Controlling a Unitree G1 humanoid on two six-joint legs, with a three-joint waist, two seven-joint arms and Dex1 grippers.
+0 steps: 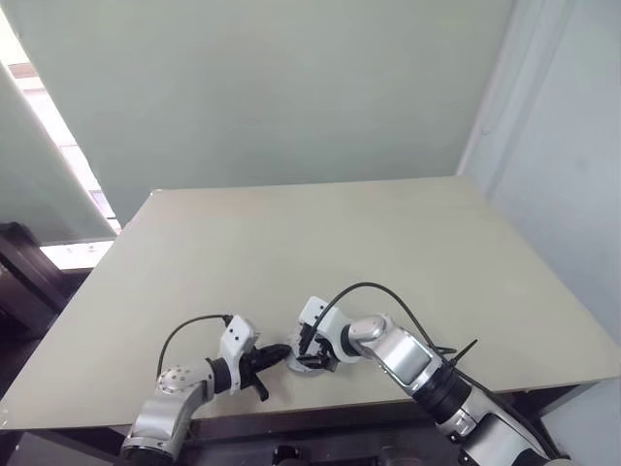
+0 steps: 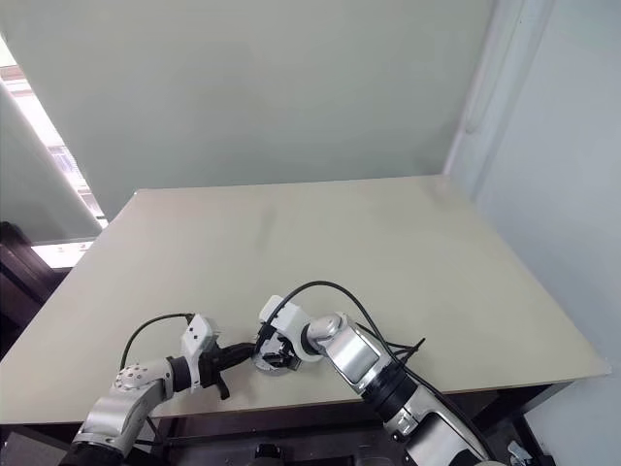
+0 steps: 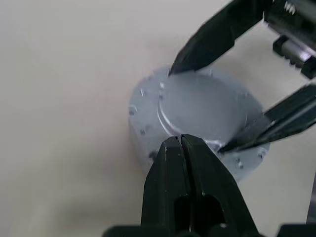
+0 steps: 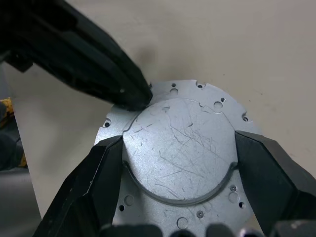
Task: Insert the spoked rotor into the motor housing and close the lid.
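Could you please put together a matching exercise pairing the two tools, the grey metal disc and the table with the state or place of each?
Things:
1. left tool
2. right tool
3. grey metal disc
4. table

States or places:
A. fingers apart, set against opposite sides of the disc's raised centre
B. beige, bearing the disc near its front edge
C. fingers shut together, tip at the disc's rim
D. lying flat between the two tools

Pairs: 1-C, 2-A, 3-D, 4-B
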